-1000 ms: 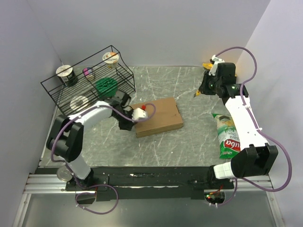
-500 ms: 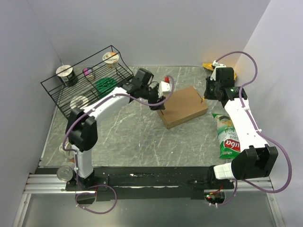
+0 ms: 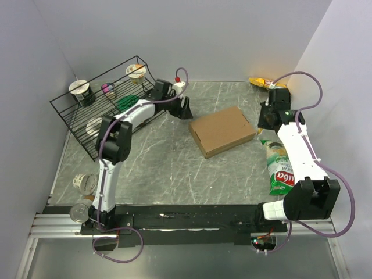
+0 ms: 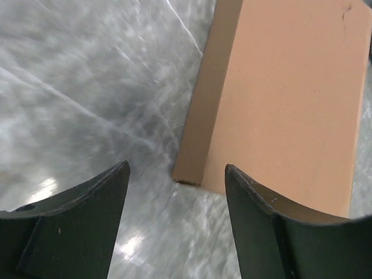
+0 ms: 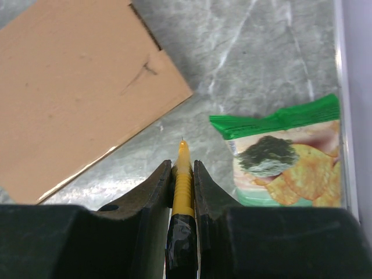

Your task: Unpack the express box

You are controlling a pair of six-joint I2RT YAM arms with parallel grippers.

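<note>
The express box, plain brown cardboard, lies flat and closed on the marble table, a little right of centre. My left gripper is open and empty, just beyond the box's far left corner. In the left wrist view, the left gripper hangs over the table beside that corner of the box. My right gripper is at the box's right end, shut on a yellow pointed tool. The tool's tip points at the table just off the corner of the box.
A green chips bag lies at the right edge, close to the right gripper; it also shows in the right wrist view. A yellow packet lies at the back right. A black wire rack with cups stands at the back left. Cans lie at the near left.
The box has shifted right and turned. My left gripper left the box's left end and swung back toward the rack. My right gripper moved slightly nearer and to the right with the tool.
</note>
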